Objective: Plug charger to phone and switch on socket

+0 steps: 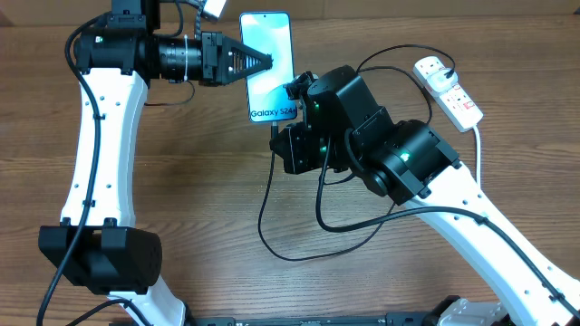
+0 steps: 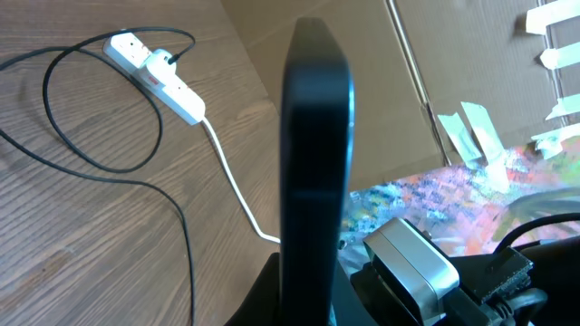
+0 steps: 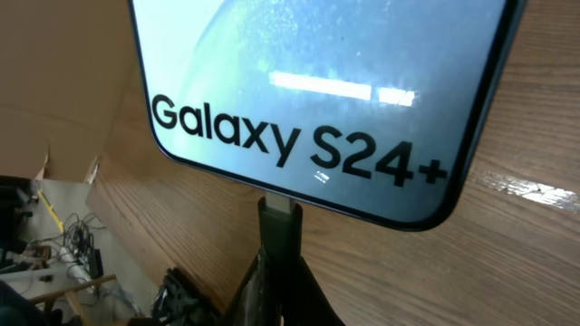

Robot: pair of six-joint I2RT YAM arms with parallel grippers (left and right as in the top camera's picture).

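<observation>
Left arm [image 1: 98, 136]: white curved link shells, black cylindrical joint housings, and a black cable routed along the outside. Right arm [image 1: 494, 226]: matching white shells and bulky black joints, with small green indicator lights [image 1: 404, 158] lit. Left gripper [image 1: 265, 62]: black, tapering, ribbed. Right gripper [image 1: 292, 92]: black, on a boxy mount.

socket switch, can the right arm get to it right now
Probably, but not yet: the right gripper is shut on the charger at the phone; only its cable lies toward the socket.
</observation>
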